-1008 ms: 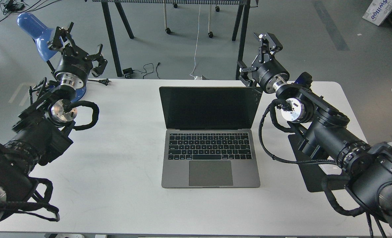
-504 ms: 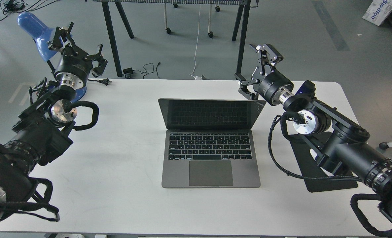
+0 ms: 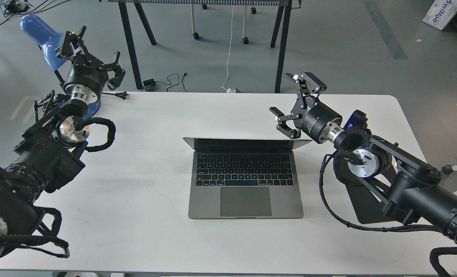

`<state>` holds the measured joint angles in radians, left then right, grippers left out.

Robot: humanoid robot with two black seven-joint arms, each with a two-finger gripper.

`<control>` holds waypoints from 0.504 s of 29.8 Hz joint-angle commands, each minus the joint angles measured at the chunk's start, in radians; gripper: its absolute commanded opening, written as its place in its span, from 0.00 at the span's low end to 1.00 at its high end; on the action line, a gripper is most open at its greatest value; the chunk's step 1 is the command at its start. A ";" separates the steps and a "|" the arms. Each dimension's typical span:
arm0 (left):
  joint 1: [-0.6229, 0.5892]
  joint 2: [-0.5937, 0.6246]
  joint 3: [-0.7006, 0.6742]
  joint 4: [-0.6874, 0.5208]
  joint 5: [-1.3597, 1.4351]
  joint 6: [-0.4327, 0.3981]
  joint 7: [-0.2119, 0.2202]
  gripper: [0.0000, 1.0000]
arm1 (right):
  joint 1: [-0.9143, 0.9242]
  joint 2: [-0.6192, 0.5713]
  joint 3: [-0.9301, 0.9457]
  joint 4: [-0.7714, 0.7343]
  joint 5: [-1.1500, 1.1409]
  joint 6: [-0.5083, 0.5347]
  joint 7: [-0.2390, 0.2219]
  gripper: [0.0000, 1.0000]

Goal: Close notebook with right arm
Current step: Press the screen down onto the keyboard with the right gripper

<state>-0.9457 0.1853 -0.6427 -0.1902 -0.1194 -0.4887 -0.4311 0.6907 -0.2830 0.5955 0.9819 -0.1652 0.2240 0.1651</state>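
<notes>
The space-grey notebook [image 3: 246, 200] lies in the middle of the white table [image 3: 136, 207]. Its lid [image 3: 247, 144] leans forward over the black keys, so I see it almost edge-on and the screen shows only as a thin dark strip. My right gripper [image 3: 294, 102] is open, just behind and above the lid's right corner. Its lower finger [image 3: 284, 125] is at or very close to that corner. The right arm [image 3: 405, 188] reaches in from the lower right. My left gripper [image 3: 91, 50] is open and empty at the table's far left corner.
A blue lamp [image 3: 39, 32] stands behind my left gripper. A black mouse pad [image 3: 367, 211] lies under my right arm, right of the notebook. Black table legs [image 3: 130, 42], cables and a plug are on the floor behind the table.
My right gripper has moved down and toward me with the lid's right corner. The lid has swung from upright to leaning well forward over the keys. The left arm has not moved.
</notes>
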 commanded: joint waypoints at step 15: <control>-0.001 0.000 0.000 0.000 0.000 0.000 0.000 1.00 | -0.054 -0.012 -0.200 0.011 -0.013 -0.029 0.001 1.00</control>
<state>-0.9452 0.1857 -0.6420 -0.1902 -0.1195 -0.4887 -0.4311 0.6398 -0.2972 0.4374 0.9980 -0.1774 0.2174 0.1651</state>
